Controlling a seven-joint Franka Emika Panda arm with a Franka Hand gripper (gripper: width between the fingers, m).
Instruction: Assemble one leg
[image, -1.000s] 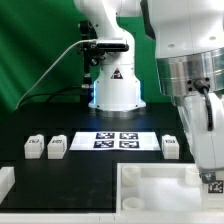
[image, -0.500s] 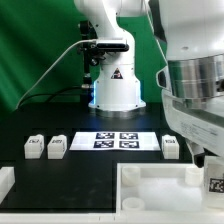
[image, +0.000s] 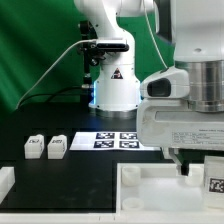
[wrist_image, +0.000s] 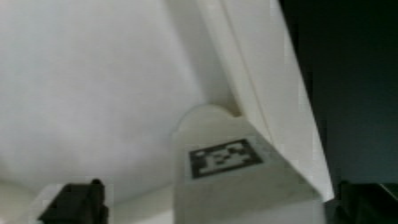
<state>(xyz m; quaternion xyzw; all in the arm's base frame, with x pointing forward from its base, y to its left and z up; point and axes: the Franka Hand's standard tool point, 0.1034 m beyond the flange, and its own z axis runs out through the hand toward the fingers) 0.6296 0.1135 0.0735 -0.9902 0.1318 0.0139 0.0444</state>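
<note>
Two small white legs (image: 33, 147) (image: 57, 146) with marker tags stand on the black table at the exterior view's left. A tagged white piece (image: 214, 185) shows at the lower right edge; I cannot tell if it is a leg. The large white panel (image: 150, 190) lies in the foreground. My gripper (image: 186, 168) hangs low over the panel's right part, mostly hidden by the wrist housing. In the wrist view the gripper (wrist_image: 222, 205) is open, its dark fingertips (wrist_image: 75, 203) wide apart over the panel's white surface (wrist_image: 107, 90) and a tag (wrist_image: 226, 157). A tagged white piece is between the jaws.
The marker board (image: 112, 140) lies flat at the table's middle, behind the panel. The robot base (image: 116, 85) stands at the back. A white raised piece (image: 5, 180) sits at the lower left corner. My arm's large wrist (image: 190, 110) blocks the right side.
My arm has moved toward the exterior view's left and come down over the panel. It now hides the leg that stood right of the marker board.
</note>
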